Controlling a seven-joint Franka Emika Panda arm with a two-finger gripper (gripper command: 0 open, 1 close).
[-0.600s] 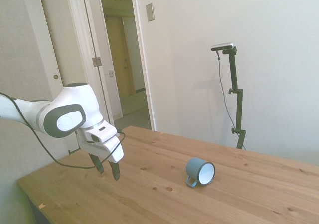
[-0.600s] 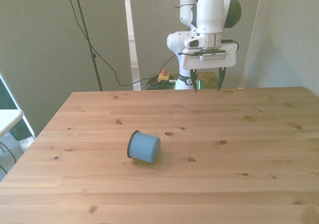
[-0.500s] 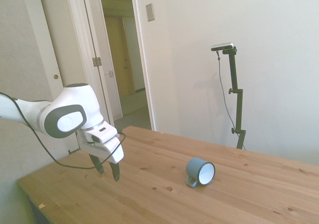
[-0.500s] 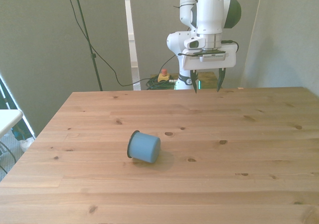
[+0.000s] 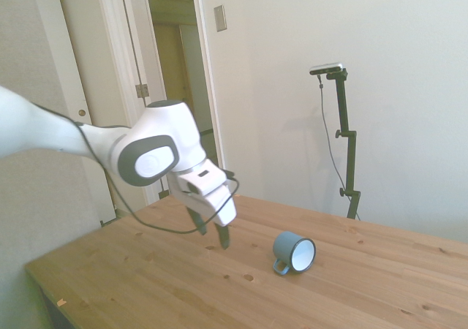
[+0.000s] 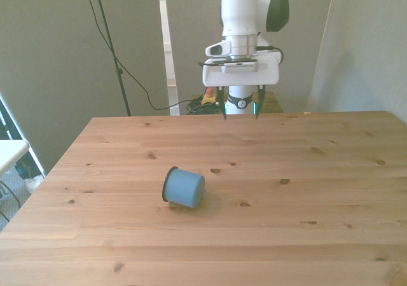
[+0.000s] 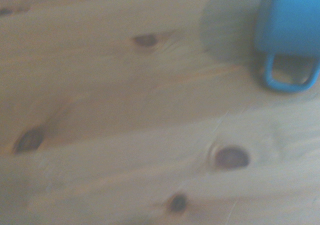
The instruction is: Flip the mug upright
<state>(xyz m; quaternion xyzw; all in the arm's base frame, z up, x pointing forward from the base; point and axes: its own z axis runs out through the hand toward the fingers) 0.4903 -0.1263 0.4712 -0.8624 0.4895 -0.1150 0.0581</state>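
Observation:
The small blue mug (image 5: 294,253) lies on its side on the wooden table (image 5: 365,292), white inside turned toward the side camera and its loop handle resting on the wood. From the front only its blue base and wall show, mug (image 6: 184,187). The wrist view catches the mug (image 7: 292,20) and its handle at the picture's edge. My gripper (image 5: 213,234) hangs open above the table, short of the mug, with nothing between its fingers; in the front view the gripper (image 6: 240,108) is over the table's far edge, toward the right of the mug.
The wooden table (image 6: 305,190) carries nothing but the mug. An open doorway (image 5: 179,88) and a white wall stand behind it in the side view. Cables and a small red-topped box (image 6: 207,98) lie on a wooden stand beyond the far edge.
The arm has swung toward the mug: the gripper moved right in the side view and left in the front view. The mug has not moved and the fingers stay open.

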